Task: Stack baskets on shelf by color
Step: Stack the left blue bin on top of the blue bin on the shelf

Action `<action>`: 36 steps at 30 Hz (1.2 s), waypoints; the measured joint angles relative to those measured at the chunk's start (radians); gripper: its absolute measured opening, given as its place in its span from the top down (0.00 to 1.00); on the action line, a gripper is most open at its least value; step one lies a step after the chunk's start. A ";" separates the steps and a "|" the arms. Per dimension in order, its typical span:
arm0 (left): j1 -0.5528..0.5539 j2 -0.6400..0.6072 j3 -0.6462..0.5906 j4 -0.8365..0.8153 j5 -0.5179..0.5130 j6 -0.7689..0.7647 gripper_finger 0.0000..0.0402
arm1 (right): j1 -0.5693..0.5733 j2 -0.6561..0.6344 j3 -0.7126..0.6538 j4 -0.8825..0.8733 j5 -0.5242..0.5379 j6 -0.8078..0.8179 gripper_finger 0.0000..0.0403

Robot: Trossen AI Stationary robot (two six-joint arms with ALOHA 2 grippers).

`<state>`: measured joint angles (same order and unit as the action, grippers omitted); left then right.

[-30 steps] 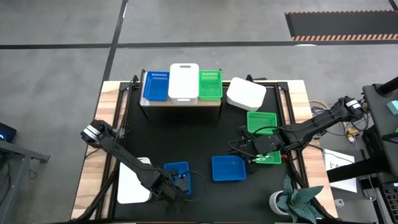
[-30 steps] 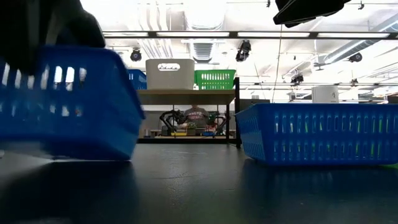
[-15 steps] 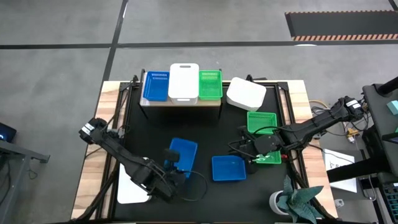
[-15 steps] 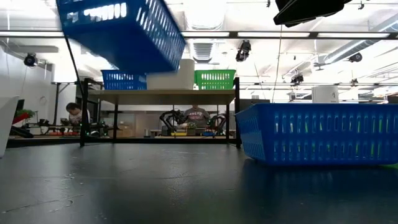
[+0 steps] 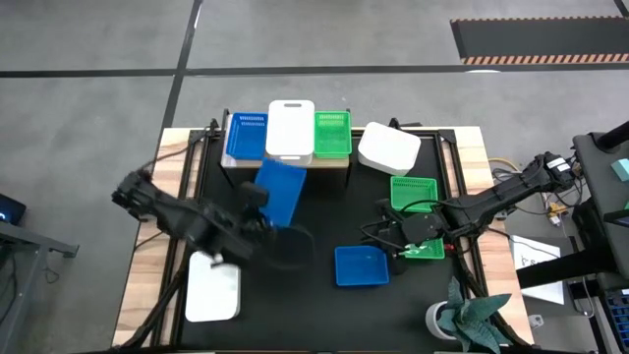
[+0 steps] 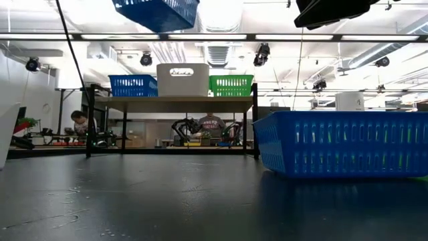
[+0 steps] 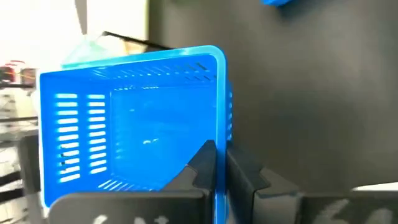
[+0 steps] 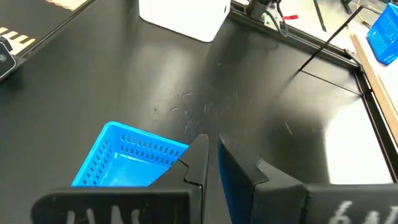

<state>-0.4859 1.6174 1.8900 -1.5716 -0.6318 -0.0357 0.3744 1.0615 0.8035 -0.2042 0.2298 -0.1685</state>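
Note:
My left gripper (image 5: 257, 205) is shut on a blue basket (image 5: 279, 191) and carries it high over the table, just in front of the shelf (image 5: 285, 163). In the low view this basket (image 6: 157, 12) hangs near the top of the picture. A blue basket (image 5: 246, 136), a white one (image 5: 290, 130) and a green one (image 5: 332, 134) stand on the shelf. My right gripper (image 5: 398, 241) is shut and hovers low between another blue basket (image 5: 362, 265) and a small green basket (image 5: 427, 251). It touches nothing that I can see. My left gripper pinches one side wall of the blue basket at its rim (image 7: 217, 134), one finger (image 7: 202, 165) inside the basket and one (image 7: 242, 180) outside. The basket is lifted clear of the table and tilted, its open side turned toward the wrist camera.
A white basket (image 5: 389, 147) lies upside down on the table right of the shelf, with a green basket (image 5: 414, 192) nearer. Another white basket (image 5: 211, 292) sits at the near left. A plant (image 5: 472, 315) stands at the near right corner. Bare black tabletop (image 5: 324, 211) lies mid-table.
My left gripper has lifted the blue basket off the near part of the table and swung it up and toward the far edge, close to the shelf. The basket has turned about on the way and risen high.

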 joint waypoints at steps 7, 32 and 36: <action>0.172 -0.144 -0.004 -0.001 -0.005 0.165 1.00 | -0.002 0.000 -0.004 0.000 0.000 -0.008 0.93; 0.860 -0.296 -0.079 0.089 0.324 0.628 1.00 | -0.002 0.000 -0.018 0.000 0.000 -0.025 0.93; 0.911 -0.297 -0.103 0.091 0.351 0.643 1.00 | -0.002 0.000 -0.021 0.000 -0.001 -0.024 0.93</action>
<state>0.4247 1.3205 1.7867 -1.4807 -0.2806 0.6073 0.3729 1.0615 0.7826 -0.2047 0.2291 -0.1925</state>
